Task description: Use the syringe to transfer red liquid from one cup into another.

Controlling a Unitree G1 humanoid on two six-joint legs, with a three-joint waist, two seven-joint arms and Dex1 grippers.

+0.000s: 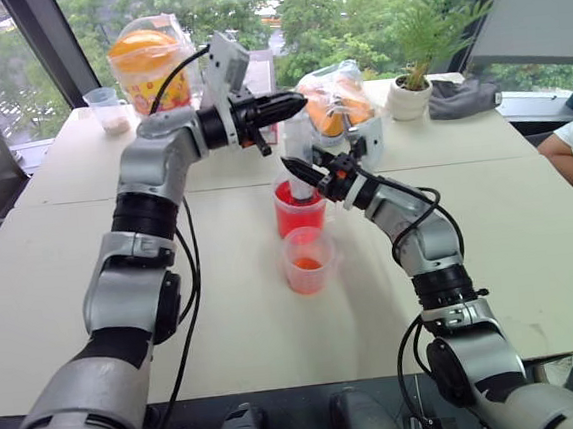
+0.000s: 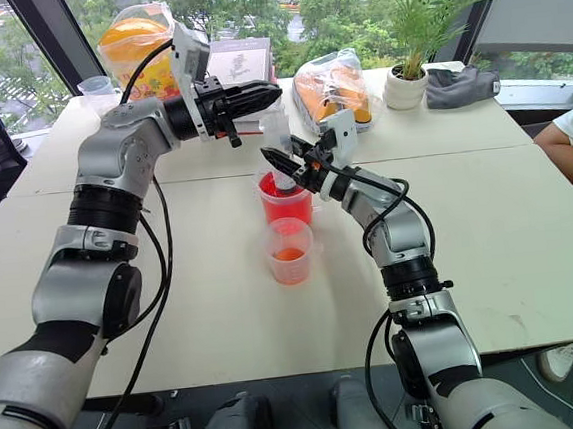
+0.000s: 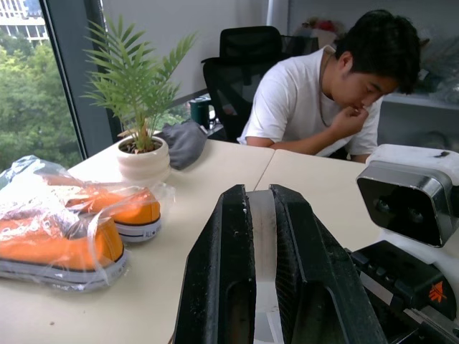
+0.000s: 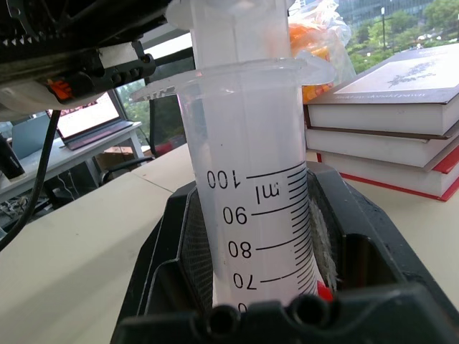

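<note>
The right gripper (image 2: 280,162) is clamping the barrel of the syringe (image 4: 251,201) between its fingers, holding it upright with the lower end dipping into the taller cup (image 2: 287,204), which is standing near the middle of the bench (image 2: 530,243). In the right wrist view the barrel is sitting squarely between the two fingers, markings facing out, and its upper part is looking clear, with no red visible at the graded lines in view. The red liquid (image 1: 299,217) is filling the taller cup well up its wall.

The left gripper (image 1: 292,103) is pointing across above the syringe, its fingers pressed together around what appears to be the top of the plunger; the left wrist view is showing a thin pale strip pinched between them. Whether that grip is firm is hard to judge.

The shorter cup (image 1: 308,260) is standing just beside the taller one, on the side nearer the robot's edge of the bench, holding only a small orange-red patch at its bottom.

As a judgement, the task is sitting at the drawing-up step: the tip is in the source cup and both grippers are in place, but little or no liquid is showing in the barrel. Still to come are pulling the plunger, lifting the syringe clear, moving it over the shorter cup and pressing the liquid out.
</note>
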